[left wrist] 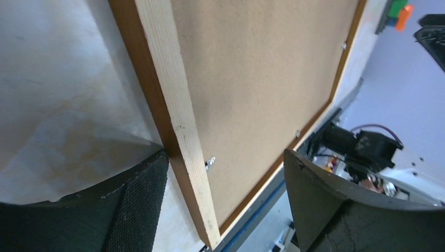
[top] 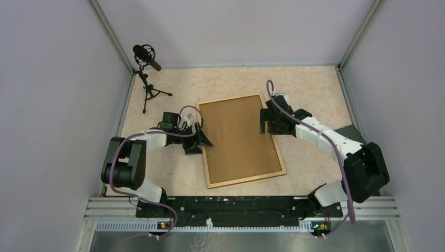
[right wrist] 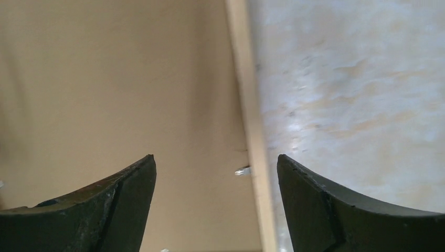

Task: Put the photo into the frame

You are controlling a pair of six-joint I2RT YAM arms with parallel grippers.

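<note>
The frame [top: 246,179] of light wood lies back-up in the middle of the table, with a plain brown backing board [top: 239,136] filling it. The photo is not in view. My left gripper [top: 202,137] stands open at the frame's left side. In the left wrist view its jaws [left wrist: 225,155] straddle the wooden moulding [left wrist: 178,121] and a small metal tab [left wrist: 210,161]. My right gripper [top: 264,122] is open at the frame's right side near the far corner. Its jaws [right wrist: 215,156] span the moulding [right wrist: 252,105] and a metal tab [right wrist: 242,170], holding nothing.
A microphone on a small tripod [top: 148,58] stands at the back left. Grey walls close in the table on three sides. A metal rail [top: 236,202] with the arm bases runs along the near edge. A dark pad [top: 352,132] lies by the right wall.
</note>
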